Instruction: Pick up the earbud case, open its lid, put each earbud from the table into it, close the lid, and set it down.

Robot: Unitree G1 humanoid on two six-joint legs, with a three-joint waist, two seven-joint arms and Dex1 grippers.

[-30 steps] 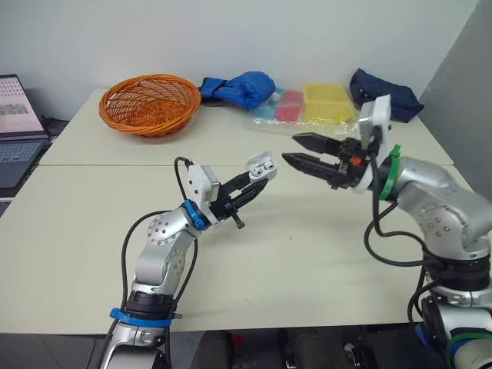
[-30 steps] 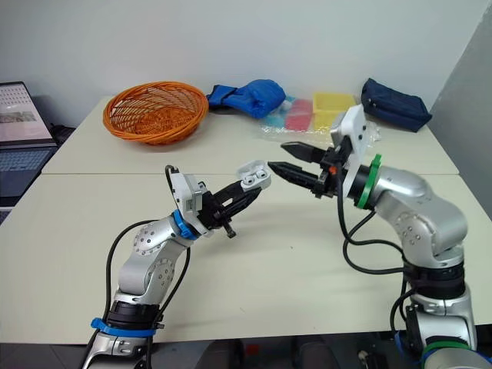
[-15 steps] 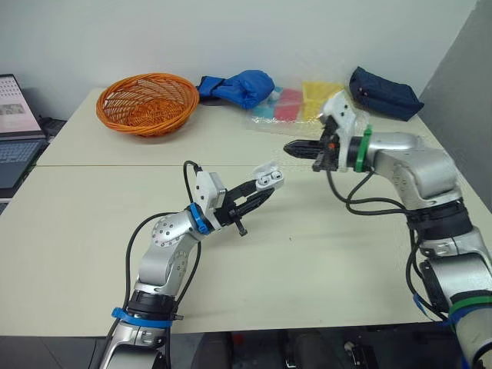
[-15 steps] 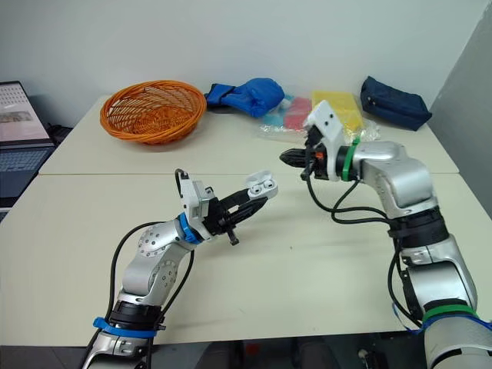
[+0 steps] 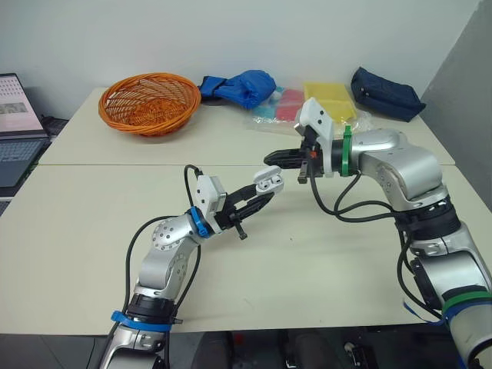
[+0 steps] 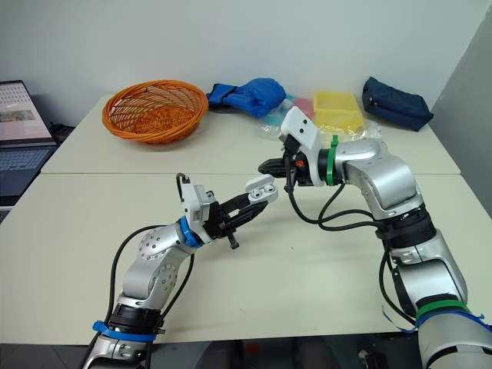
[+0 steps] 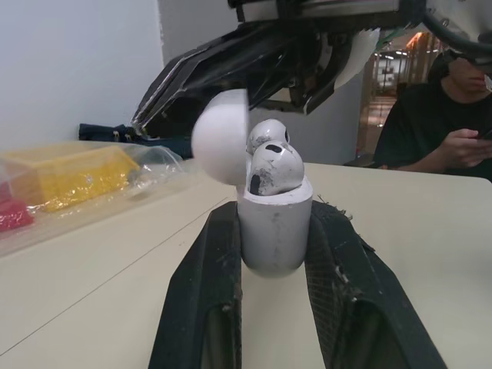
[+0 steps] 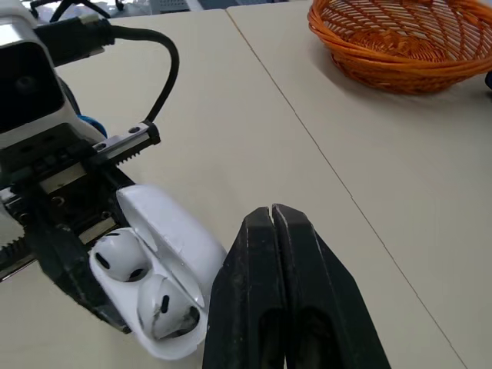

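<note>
My left gripper [image 5: 264, 192] is shut on the white earbud case [image 5: 269, 182], holding it above the middle of the table. Its lid [image 7: 221, 137] stands open, and two white earbuds [image 7: 273, 165] sit in their sockets. The black fingers [image 7: 204, 300] clamp the case body [image 7: 274, 231] from both sides. My right gripper [image 5: 270, 159] is shut and empty, and its tips [image 8: 273, 217] are right at the back of the open lid [image 8: 165, 223]. I cannot tell whether they touch it.
An orange basket [image 5: 150, 100], a blue bundle [image 5: 242, 86], a plastic bag with yellow and red boxes [image 5: 311, 104] and a navy pouch [image 5: 384, 92] line the far table. A laptop [image 5: 15, 131] sits at the left. A person [image 7: 438, 115] sits beyond the table.
My right gripper has shut and swung left, from just right of the case to just behind its lid. The left gripper has kept its hold on the case, shifting only slightly.
</note>
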